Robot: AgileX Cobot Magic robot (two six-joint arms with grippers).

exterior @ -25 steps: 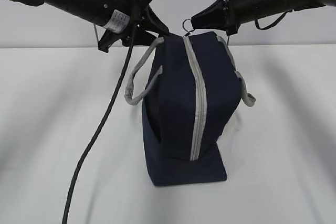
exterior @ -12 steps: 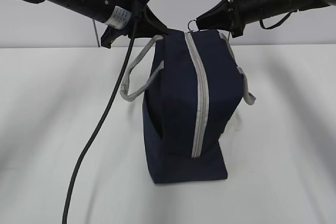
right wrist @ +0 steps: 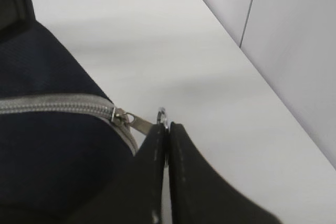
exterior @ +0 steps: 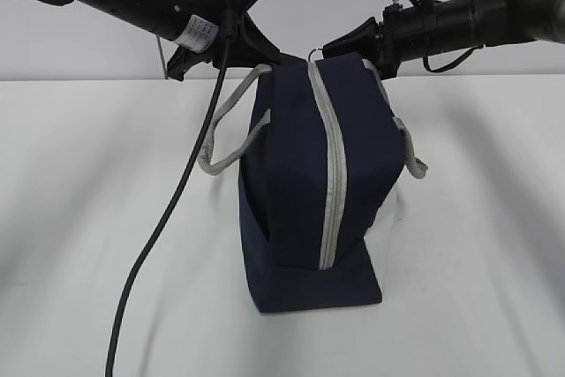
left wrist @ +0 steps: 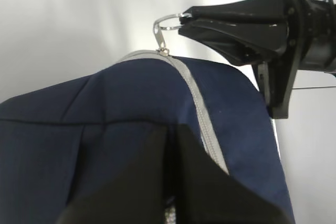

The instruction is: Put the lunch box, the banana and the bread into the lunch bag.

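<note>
Two claws at work up top: right gripper pinched shut on pull ring, left gripper squeezing lunch bag cloth. Bag upright on table, zipper fully closed. Best to pull slow along the zipper, hold firm.

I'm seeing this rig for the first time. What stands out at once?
A navy bag stands upright mid-table, its grey zipper fully closed. The right tool is shut on the pull ring at the bag's top far end. The left tool pinches the bag's fabric just left of the zipper.
</note>
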